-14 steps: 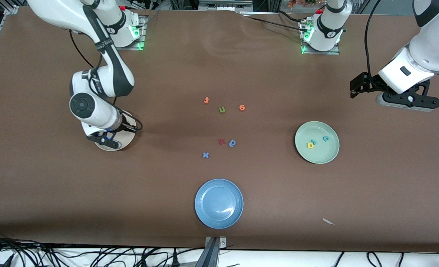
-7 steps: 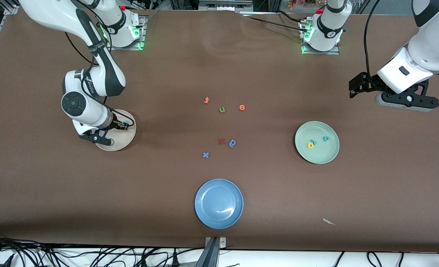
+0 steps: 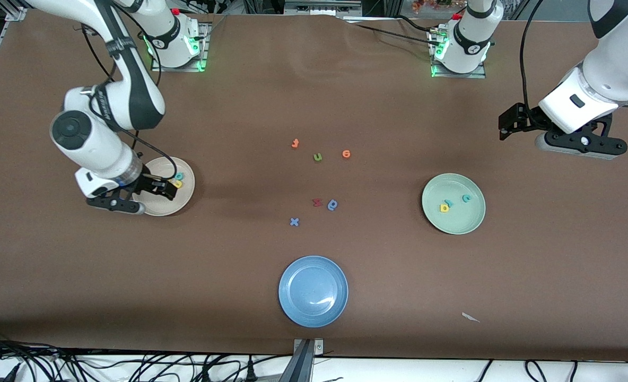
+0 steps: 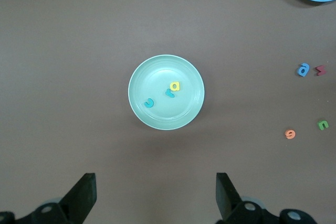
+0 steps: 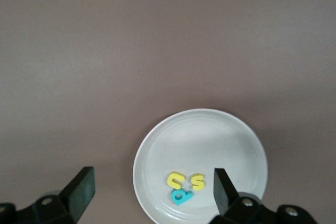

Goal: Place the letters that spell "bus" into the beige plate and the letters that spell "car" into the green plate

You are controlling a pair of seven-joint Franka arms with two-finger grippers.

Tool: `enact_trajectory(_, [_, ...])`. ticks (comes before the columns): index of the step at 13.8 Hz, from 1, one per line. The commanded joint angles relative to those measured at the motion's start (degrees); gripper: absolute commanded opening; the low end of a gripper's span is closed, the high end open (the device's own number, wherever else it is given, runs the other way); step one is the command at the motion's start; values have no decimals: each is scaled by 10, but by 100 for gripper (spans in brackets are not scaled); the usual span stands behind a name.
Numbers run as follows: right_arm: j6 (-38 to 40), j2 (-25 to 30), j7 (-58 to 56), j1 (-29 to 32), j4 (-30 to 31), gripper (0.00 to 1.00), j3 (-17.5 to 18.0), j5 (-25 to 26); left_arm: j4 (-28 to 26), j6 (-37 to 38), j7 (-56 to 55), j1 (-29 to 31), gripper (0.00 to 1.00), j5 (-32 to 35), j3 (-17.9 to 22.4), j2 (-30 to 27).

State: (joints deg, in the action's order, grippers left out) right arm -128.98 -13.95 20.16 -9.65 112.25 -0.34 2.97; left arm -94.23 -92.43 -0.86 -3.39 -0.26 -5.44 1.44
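nearest the front camera: blue plate (image 3: pixel 313 291), bare, no part in either word, so left alone.

a little farther in, mid-table: the leftovers – blue x (image 3: pixel 294 222), dark red letter (image 3: pixel 317 202), darker blue b/p shape (image 3: pixel 333 205), then green u (image 3: pixel 317 157), orange e (image 3: pixel 346 154) and another orange letter (image 3: pixel 295 143) farthest of the loose group. spare letters, apparently, belonging to neither word, hence still on the cloth.

level with the red letter, toward the left arm's end: green plate (image 3: pixel 453 203) holding the yellow a (image 3: pixel 444 208), small teal r (image 3: pixel 449 202) and teal c (image 3: pixel 466 198), clustered near the centre, well inside the rim. "car" looks finished.

toward the right arm's end: beige plate (image 3: pixel 163 185) with the teal b (image 5: pixel 182 196), yellow u (image 5: pixel 175 180) and yellow s (image 5: pixel 198 182) bunched together, touching or nearly so, off-centre – probably where each was let fall. "bus" looks finished too.

right gripper (image 3: pixel 113 200) over that plate's edge, fingers spread wide with nothing between them – fits a letter just let go.

farthest: left gripper (image 3: pixel 576 146) parked high over bare cloth at its own end, waiting, jaws fully apart and empty, clear of the green plate.

nothing left to carry, by the look of it.
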Motion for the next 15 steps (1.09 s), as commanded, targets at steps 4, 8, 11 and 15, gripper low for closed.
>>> enact_trajectory(4, [142,84,-27,48,-79,100,9,-24,4,7,-2,-1,100,-15,1,-2])
enact_trajectory(8, [237,99,-60,82,-157,100,32,-23,4,7,-1,-1,100,-15,1,-2])
enact_trajectory(11, [338,122,-93,110,-178,99,56,-24,4,7,-1,-1,100,-15,1,-2])
enact_trajectory(15, [369,132,-106,125,-179,99,69,-38,4,7,-1,-1,100,-15,1,-2])
